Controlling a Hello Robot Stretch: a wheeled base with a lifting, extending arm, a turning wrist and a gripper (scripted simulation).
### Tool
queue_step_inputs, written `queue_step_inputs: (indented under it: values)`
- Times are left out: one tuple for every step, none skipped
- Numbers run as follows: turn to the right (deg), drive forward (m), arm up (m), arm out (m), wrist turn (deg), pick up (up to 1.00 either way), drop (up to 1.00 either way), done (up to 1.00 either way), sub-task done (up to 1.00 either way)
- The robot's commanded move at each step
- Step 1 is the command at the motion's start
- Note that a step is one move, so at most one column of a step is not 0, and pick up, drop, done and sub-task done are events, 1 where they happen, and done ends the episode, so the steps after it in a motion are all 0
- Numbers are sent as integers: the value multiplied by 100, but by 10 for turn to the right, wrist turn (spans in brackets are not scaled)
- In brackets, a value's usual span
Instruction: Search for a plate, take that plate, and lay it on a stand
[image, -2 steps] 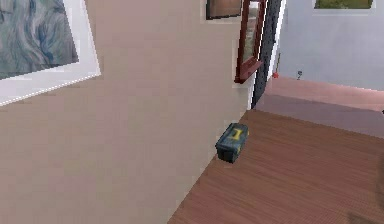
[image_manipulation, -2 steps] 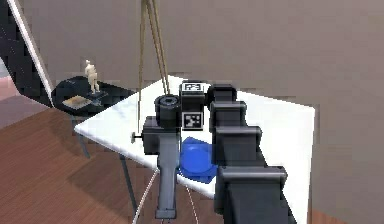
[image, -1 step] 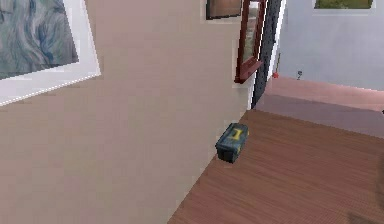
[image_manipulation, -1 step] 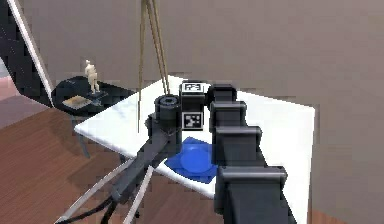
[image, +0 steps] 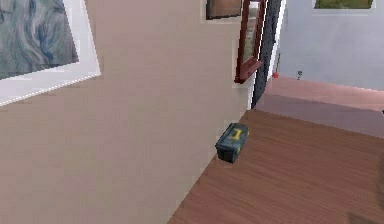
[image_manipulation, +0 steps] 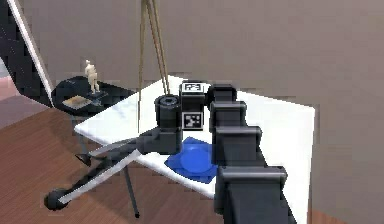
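Note:
A blue, shallow, plate-like thing (image_manipulation: 192, 160) lies on the white table (image_manipulation: 275, 110) in the arm side view, right beside the dark arm bar (image_manipulation: 240, 150). The gripper (image_manipulation: 72, 178) has its dark body near the table's left edge, and its thin fingers (image_manipulation: 110, 150) reach down-left past that edge over the wood floor. I cannot tell whether it holds anything. Left of the table stands a small dark round stand (image_manipulation: 105, 95). It bears a pale statuette (image_manipulation: 93, 72) and a flat thing (image_manipulation: 75, 100).
Thin tripod legs (image_manipulation: 150, 45) rise from the table. In the forward view a beige wall with a framed picture (image: 40, 45) runs along the left. A dark green box (image: 232, 143) sits on the wood floor beside it. A red-brown frame hangs on the wall near a doorway.

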Motion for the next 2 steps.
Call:
queue_step_inputs:
  values:
    - [0, 0, 0, 0, 450, 0, 0, 0, 0]
    - [0, 0, 0, 0, 450, 0, 0, 0, 0]
